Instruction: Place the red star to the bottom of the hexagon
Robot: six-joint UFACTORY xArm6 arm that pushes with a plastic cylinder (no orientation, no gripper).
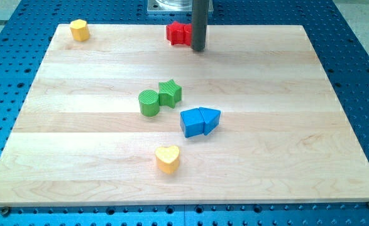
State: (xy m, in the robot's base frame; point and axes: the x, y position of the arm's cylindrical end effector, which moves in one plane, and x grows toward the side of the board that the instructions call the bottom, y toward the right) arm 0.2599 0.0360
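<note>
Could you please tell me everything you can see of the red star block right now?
The red star is a small, solid, matte red block with notched sides, lying flat near the top edge of the wooden board, a little left of the view's centre. The red round block at its right is partly hidden by the dark rod; my tip rests right beside that block, apparently touching, though contact cannot be confirmed. The round block sits against the star; the yellow hexagon sits far to the view's left.

Pale wooden board (77, 125) with smooth matt planks, blue perforated metal table (360, 75) around it, matt dark rod ending in my tip (198, 49), red star (178, 33) and yellow hexagon (79, 29) looking matt, maybe painted
</note>
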